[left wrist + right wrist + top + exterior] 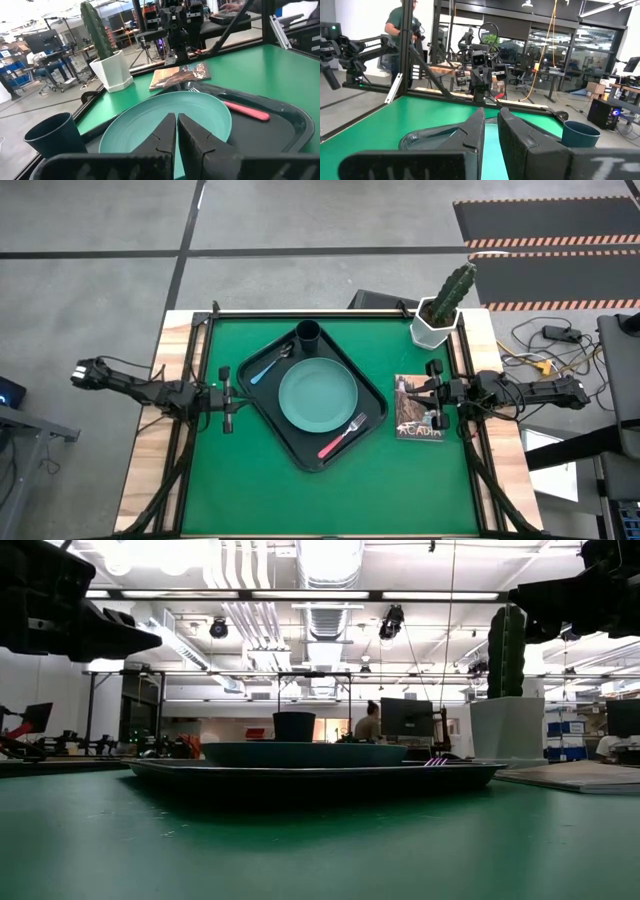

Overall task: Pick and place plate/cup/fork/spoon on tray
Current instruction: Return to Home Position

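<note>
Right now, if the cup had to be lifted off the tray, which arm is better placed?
Probably the left. The left gripper waits beside the tray's left corner, nearer the cup; the right gripper sits over the book.

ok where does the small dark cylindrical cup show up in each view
High view: small dark cylindrical cup at the far corner of the dark rectangular tray.
Low view: centre, behind the round pale teal plate.
Left wrist view: lower left.
Right wrist view: right edge.
Shared landmark: the tray under it.
</note>
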`<state>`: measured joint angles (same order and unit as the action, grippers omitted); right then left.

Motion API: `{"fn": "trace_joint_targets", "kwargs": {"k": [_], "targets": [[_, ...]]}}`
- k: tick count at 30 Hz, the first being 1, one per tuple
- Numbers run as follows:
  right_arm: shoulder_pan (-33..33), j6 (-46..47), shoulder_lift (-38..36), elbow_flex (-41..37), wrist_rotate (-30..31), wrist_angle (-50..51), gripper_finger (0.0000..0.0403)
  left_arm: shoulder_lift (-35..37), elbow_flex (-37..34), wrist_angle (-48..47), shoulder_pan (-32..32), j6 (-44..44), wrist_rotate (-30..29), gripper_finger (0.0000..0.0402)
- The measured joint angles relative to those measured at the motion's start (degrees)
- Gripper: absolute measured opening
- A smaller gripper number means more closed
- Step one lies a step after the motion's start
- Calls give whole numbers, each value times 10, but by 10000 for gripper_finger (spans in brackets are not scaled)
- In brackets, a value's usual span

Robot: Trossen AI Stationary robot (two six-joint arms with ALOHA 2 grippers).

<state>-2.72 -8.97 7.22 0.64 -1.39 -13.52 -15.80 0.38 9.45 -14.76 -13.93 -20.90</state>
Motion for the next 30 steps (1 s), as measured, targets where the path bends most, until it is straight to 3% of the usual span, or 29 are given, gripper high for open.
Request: {"fn": "trace_joint_targets", "kwargs": {"k": [30], "targets": [[0,0,0,0,0,0,43,-36,0,0,0,0,0,0]]}}
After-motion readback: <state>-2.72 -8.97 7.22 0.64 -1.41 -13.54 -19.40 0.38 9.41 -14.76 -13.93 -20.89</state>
